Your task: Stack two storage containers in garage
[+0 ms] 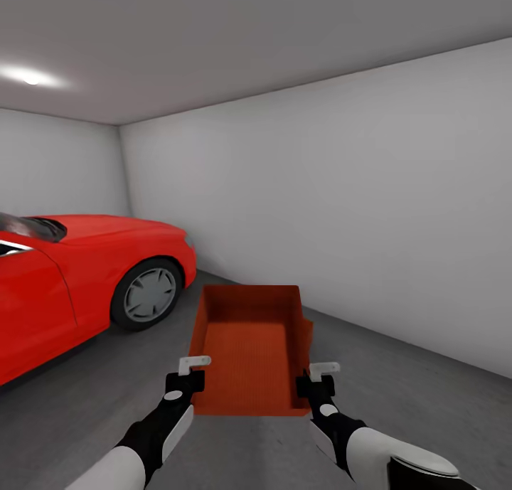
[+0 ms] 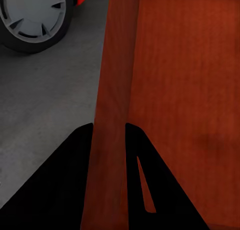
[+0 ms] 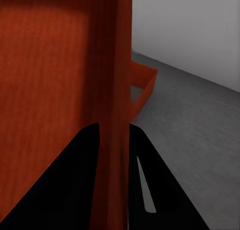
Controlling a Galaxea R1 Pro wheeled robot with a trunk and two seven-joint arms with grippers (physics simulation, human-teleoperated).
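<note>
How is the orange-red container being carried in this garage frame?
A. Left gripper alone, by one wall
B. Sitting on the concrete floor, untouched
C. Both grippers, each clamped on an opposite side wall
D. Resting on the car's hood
C: the left gripper and right gripper each pinch a side wall of the container, and both wrist views show a wall between the fingers.

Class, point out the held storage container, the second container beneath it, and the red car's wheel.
held storage container (image 1: 245,348): head view, inside bottom.
second container (image 3: 146,84): right wrist view, corner of rim.
car wheel (image 1: 149,294): head view, hubcap.
</note>
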